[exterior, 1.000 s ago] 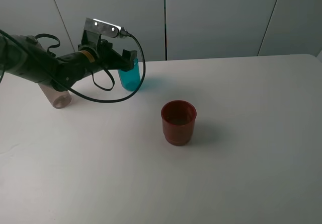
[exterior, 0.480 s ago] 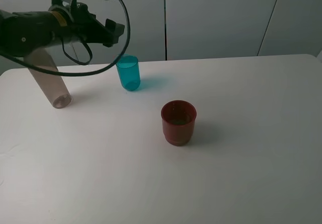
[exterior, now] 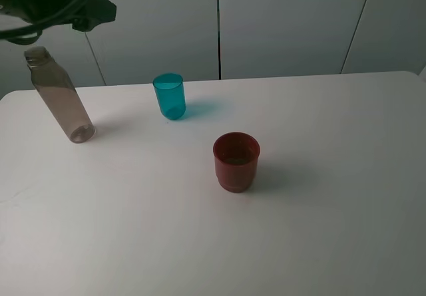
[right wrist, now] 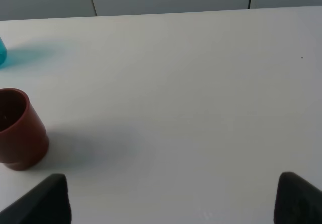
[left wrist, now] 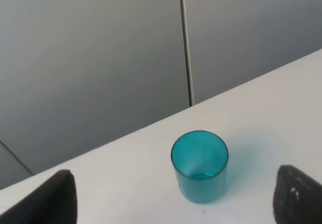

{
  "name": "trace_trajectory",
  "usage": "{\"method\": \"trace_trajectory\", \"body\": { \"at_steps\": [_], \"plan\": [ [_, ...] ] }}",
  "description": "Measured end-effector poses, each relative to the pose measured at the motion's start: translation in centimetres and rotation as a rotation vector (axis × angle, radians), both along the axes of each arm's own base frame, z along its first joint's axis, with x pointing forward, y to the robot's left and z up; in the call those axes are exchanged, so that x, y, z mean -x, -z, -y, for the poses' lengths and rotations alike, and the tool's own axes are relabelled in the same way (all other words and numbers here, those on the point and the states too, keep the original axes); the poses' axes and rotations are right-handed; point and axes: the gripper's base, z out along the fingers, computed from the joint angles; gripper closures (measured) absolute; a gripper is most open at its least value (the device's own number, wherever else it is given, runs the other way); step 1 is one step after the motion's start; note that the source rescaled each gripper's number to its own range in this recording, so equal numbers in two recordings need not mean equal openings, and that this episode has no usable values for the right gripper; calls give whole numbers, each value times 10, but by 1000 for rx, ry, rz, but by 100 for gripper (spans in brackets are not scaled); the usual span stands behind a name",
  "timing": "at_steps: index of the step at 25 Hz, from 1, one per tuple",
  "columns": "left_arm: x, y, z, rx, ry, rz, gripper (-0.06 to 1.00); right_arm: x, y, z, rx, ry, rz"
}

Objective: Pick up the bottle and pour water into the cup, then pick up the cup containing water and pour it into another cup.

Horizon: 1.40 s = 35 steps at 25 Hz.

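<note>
Left hand [left wrist: 173, 196] agape above cup [left wrist: 199, 166], bottle [exterior: 58, 95] and red cup [exterior: 235, 161] apart.

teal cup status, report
Left end effector open, empty, raised above teal cup. Right end effector open, empty. Teal cup upright on table, bottle and red cup apart. Nothing blocking.

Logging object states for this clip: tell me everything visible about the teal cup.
The teal cup is a small translucent blue-green plastic tumbler with smooth, straight, slightly tapering sides and an open round rim. It stands upright on the white table near the back edge, touched by nothing but the table, and throws a teal-tinted shadow. The left wrist view looks down into it; whether it holds water cannot be told. No gripper holds it.
</note>
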Motion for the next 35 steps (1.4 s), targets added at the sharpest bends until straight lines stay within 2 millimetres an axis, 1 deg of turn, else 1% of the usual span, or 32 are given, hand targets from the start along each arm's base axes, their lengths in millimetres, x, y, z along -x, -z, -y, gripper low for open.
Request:
{"method": "trace_trajectory", "body": {
  "at_steps": [5,10,16,23,25,28,33,35],
  "plan": [
    [38,-24,-16,-14,-22,-48,-5,0,0,0,0,0,0],
    [75,-35,-28,7,-39,-147,-5,0,0,0,0,0,0],
    [113,-41,-40,13,-37,-263,-5,0,0,0,0,0,0],
    [158,-41,-53,-58,17,-400,-5,0,0,0,0,0,0],
    [171,-42,-57,-59,26,-410,-5,0,0,0,0,0,0],
    [191,-36,-63,-41,35,-388,-5,0,0,0,0,0,0],
    [227,-6,-73,-35,96,-356,-5,0,0,0,0,0,0],
    [238,4,-76,-35,129,-288,-5,0,0,0,0,0,0]
  ]
}}
